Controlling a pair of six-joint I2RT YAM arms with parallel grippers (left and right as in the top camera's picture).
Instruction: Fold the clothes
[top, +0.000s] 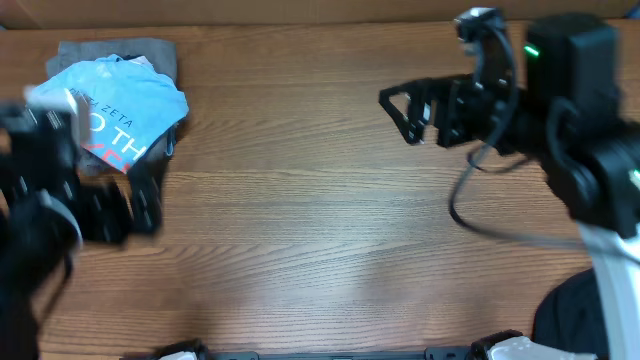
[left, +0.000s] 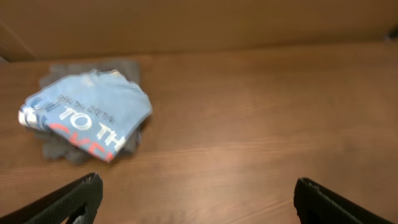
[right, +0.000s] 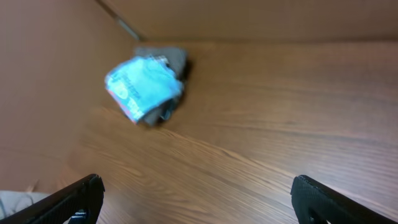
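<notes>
Overhead view, left edge first: the left arm (top: 40, 200) is seen blurred, just beside and below the stack of clothes (top: 125, 95) at the table's (top: 300, 230) far left corner. In the left wrist view the left gripper (left: 198, 183) is shown with its jaws spread wide and nothing between them, only bare wood. It is judged to be kept empty because the stack needs no holding.

The stack is made of a light blue T-shirt (top: 130, 105), folded compact with its white and coral lettering up, laid on a grey piece (top: 120, 52) whose edges show around it. Something darker is glimpsed under the shirt's right edge; what it is cannot be told. The pile is probably parked in the corner so that the middle of the table is left as working space.

The centre of the table is seen bare.

At the upper right, the right gripper (top: 400, 113) is pointed leftward, well apart from the stack. Its fingers are seen parted wide in the right wrist view, and nothing is gripped.

A dark shape (top: 565, 315) is noted at the lower right edge, partly hidden by the arm. It may be another garment, but that cannot be confirmed. If so, a pick from there is judged the likely next need.
</notes>
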